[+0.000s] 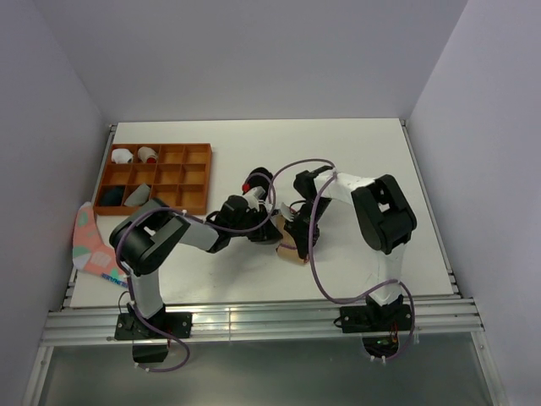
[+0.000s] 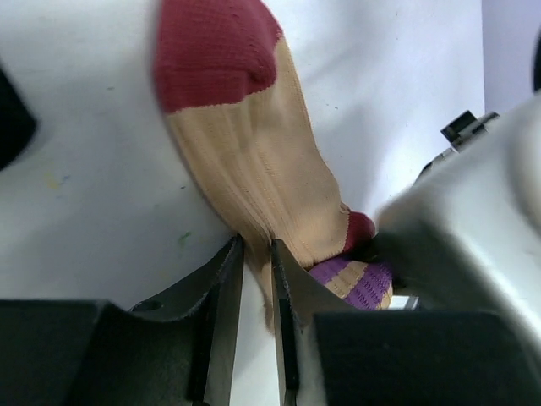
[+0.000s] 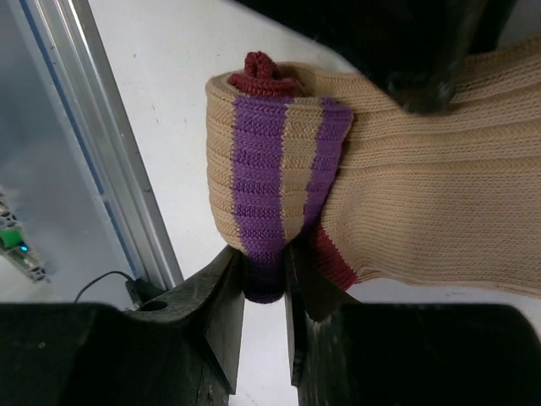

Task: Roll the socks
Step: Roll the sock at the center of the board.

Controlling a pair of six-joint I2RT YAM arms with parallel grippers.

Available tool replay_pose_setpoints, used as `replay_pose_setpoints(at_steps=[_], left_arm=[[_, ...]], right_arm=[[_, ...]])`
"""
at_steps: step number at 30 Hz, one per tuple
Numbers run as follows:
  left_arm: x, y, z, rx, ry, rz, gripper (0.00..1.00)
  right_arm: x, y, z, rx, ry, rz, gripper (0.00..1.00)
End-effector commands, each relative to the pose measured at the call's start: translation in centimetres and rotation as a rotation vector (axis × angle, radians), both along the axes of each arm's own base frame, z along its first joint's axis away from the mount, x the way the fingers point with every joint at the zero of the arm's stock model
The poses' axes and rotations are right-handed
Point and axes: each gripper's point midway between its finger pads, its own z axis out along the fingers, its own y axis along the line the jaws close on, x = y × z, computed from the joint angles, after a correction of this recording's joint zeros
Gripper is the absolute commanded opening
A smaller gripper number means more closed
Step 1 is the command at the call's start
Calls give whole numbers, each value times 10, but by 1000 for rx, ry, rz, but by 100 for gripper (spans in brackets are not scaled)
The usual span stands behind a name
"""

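While the ribbed tan knit sock (image 3: 406, 194) with maroon toe and purple-striped cuff lies centrally on the white table (image 1: 355, 152), the right end effector (image 3: 264, 262) pinches its folded cuff and the left end effector (image 2: 258, 249) pinches its mid-body. Rolling seems barely begun; next, the cuff needs turning toward the toe.

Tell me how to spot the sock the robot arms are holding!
Look at the middle of the white table, where the left gripper and right gripper meet. The tan sock is pinched by both there. It has a maroon toe and purple stripes, unlike the pink sock with teal spots at the table's left edge.
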Motion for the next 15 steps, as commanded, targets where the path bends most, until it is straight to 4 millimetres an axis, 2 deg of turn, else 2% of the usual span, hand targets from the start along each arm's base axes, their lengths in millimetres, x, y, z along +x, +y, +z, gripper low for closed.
replay_pose_setpoints(at_steps=[1, 4, 7, 10, 12, 15], left_arm=[[-6, -1, -19, 91, -6, -17, 25], [-12, -2, -20, 86, -7, -20, 23], [-18, 0, -21, 86, -10, -26, 19], [-26, -2, -20, 85, -32, -52, 11], [-28, -3, -19, 98, -53, -65, 3], [-34, -7, -18, 100, -74, -93, 1]], right_arm=[[10, -2, -5, -24, 1, -21, 23], [21, 2, -6, -37, -22, -68, 20], [35, 4, -13, -77, -63, -129, 11], [46, 0, -22, -134, -99, -181, 0], [50, 0, -25, -152, -104, -203, 0], [55, 0, -28, -176, -111, -236, 0]])
